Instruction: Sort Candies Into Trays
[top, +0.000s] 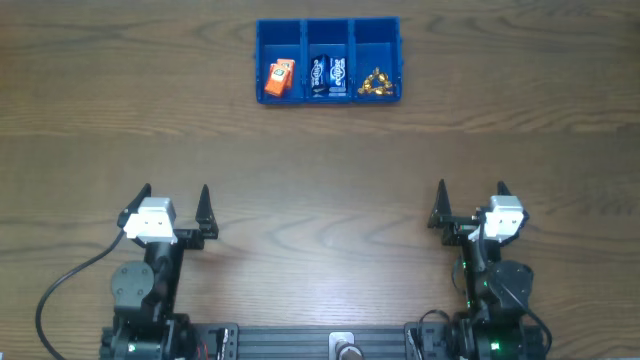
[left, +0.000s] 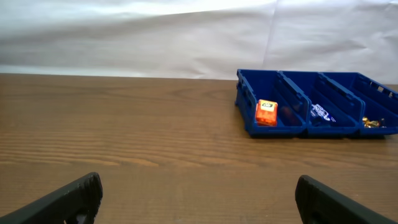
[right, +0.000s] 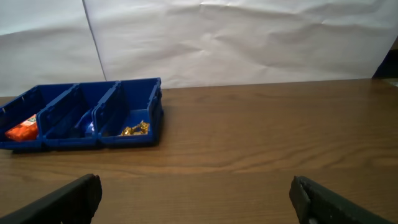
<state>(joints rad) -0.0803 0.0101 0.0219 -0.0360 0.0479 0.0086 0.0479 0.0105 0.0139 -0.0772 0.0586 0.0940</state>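
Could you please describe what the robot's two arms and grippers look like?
The left arm and right arm are black and jointed, each with a white boxy block at the wrist. The left gripper and right gripper each have two black fingers tapering to points. A black cable loops from the left arm; small green lights glow at the right arm's base.

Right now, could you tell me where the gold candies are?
In the top view, the gold candies sit in the right compartment of the blue tray, beside the dark packet in the middle one.
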